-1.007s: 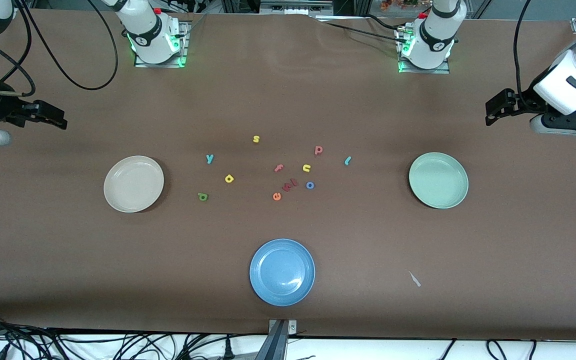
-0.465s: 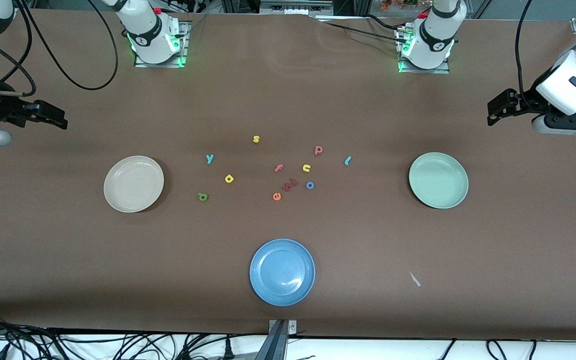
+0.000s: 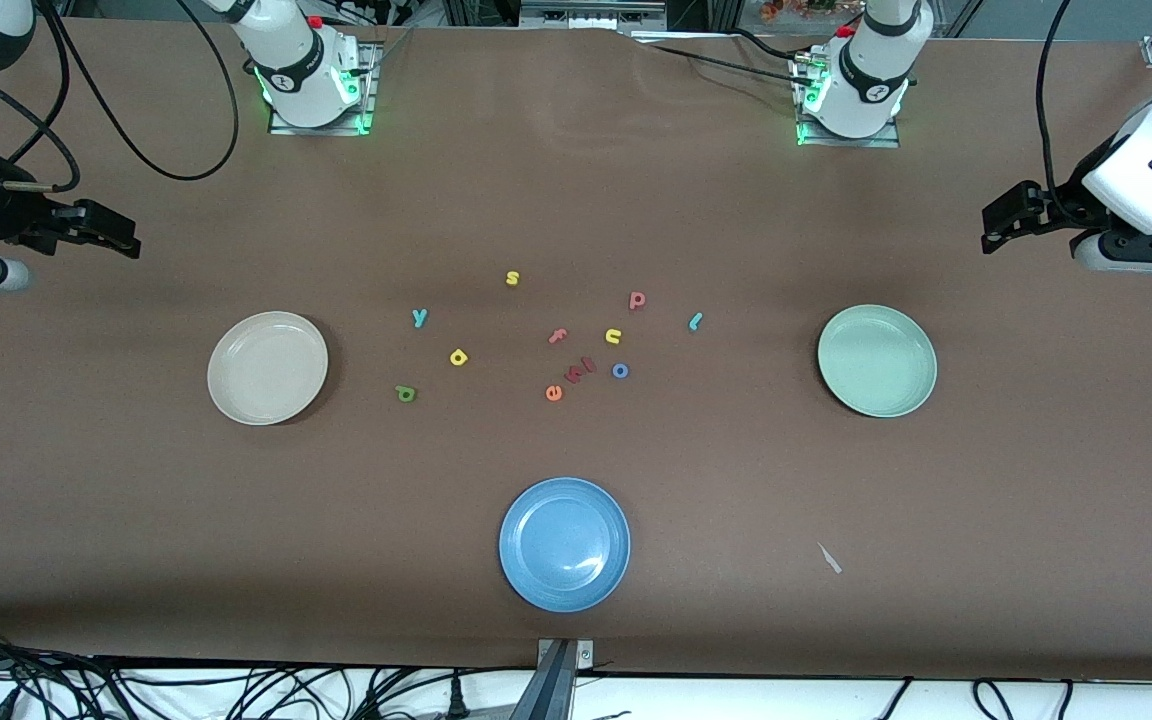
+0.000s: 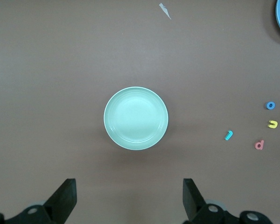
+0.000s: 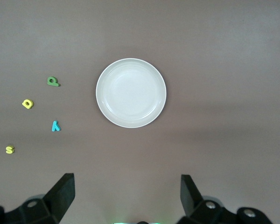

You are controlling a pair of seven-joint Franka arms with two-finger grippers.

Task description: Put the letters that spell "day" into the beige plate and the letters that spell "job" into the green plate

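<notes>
Blue plate (image 3: 564, 544) nearest the camera, stray letters (image 3: 512, 278) mid-table, both grippers' fingers (image 4: 65, 198) spread, empty.

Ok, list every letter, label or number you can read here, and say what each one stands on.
All are loose foam letters on the brown table:
"s", yellow
"y", teal-blue
"a", yellow
"d", green
"f", pink
"u", yellow
"p", dark pink
"j", teal
"o", blue
"e", orange
Two dark red letters beside the "e": unreadable.
Marks on the arm bases: too small.
</notes>
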